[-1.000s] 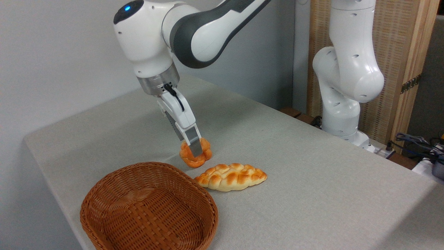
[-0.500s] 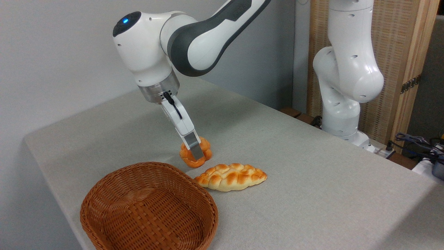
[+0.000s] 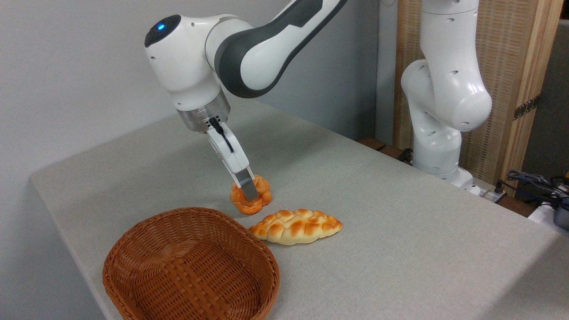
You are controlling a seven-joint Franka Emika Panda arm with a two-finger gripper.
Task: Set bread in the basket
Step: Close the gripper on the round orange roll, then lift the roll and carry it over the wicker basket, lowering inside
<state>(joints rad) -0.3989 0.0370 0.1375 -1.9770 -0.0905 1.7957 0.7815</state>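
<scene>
The bread (image 3: 264,194), a small orange-brown knotted bun, stands on edge on the table just beyond the basket's far rim. My gripper (image 3: 251,194) reaches down at a slant from the upper left and is closing on the bun. One grey fingertip (image 3: 248,191) crosses the bun's front; the other finger is hidden behind it. The reddish-brown wicker basket (image 3: 149,227) sits at the near left, with nothing inside it. Whether the bun still touches the table I cannot tell.
A longer, paler braided loaf (image 3: 295,226) lies right of the bun, touching the basket's far right rim. The arm's white base (image 3: 438,133) stands at the table's far right, with cables (image 3: 540,184) beyond. The table's left edge (image 3: 53,209) runs close to the basket.
The wrist has moved slightly down and the fingers are closing, so the hand looks narrower. The bun has barely moved. Basket and loaf stay put.
</scene>
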